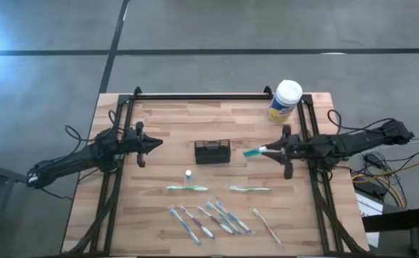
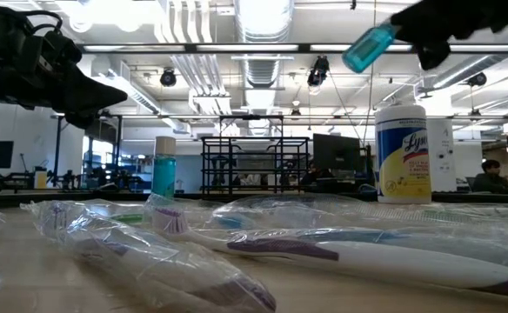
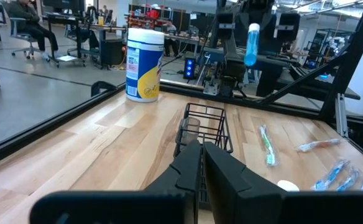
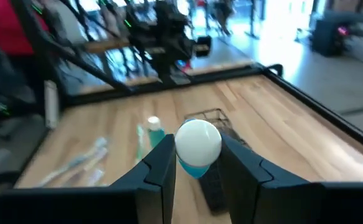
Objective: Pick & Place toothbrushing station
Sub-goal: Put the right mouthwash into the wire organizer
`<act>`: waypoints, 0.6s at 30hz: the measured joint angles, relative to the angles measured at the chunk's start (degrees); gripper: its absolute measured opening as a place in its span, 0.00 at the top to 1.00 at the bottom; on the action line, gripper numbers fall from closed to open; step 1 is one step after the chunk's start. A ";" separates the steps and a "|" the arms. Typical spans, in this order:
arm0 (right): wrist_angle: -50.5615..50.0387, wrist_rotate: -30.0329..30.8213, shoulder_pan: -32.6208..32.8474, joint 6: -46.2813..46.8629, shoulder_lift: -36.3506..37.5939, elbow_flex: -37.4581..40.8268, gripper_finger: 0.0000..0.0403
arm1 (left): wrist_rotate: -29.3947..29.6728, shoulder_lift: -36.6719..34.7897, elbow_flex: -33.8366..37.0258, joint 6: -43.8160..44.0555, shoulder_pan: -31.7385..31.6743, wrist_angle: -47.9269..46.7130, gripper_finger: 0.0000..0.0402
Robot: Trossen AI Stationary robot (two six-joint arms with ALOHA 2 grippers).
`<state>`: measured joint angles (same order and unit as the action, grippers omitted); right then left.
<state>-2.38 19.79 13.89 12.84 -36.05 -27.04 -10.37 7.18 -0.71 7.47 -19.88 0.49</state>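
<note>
A small blue bottle (image 1: 253, 152) with a white cap is gripped in the right pincer (image 1: 270, 150), right of centre in the high view, and held above the table (image 1: 159, 122), just right of the black wire basket (image 1: 213, 151). In the low view the bottle (image 2: 369, 46) is seen tilted in the air at the upper right. The basket is placed at the centre of the table. The left pincer (image 1: 158, 142) is clenched with nothing in it, left of the basket, well apart from it. Two wrapped toothbrushes (image 1: 187, 188) are laid in a row below the basket, and a second small bottle (image 1: 189, 174) is stood upright just above the left one. Wrapped toothbrushes (image 1: 213, 218) are spread along the lower edge of the table. A white-lidded canister (image 1: 285, 101) with a yellow label is seen at the upper right corner.
</note>
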 joint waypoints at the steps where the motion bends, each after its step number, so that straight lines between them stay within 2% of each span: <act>1: -2.24 0.24 -0.34 0.00 -2.23 -2.56 0.78 | 0.00 0.00 0.00 0.02 -0.02 0.00 0.94; 6: -10.52 2.63 -2.71 0.44 -13.91 -16.03 0.78 | -0.01 0.00 0.00 0.02 0.00 0.00 0.94; 12: -18.05 2.16 -5.31 -2.65 -27.74 -31.26 0.78 | -0.02 0.00 0.00 0.02 -0.02 0.00 0.94; 18: -18.67 -8.38 -7.96 -8.74 -40.23 -41.02 0.78 | -0.02 0.00 0.00 0.02 0.00 0.00 0.94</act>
<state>-21.06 11.41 5.93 4.10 -76.28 -68.05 -10.39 7.18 -0.71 7.49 -19.88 0.49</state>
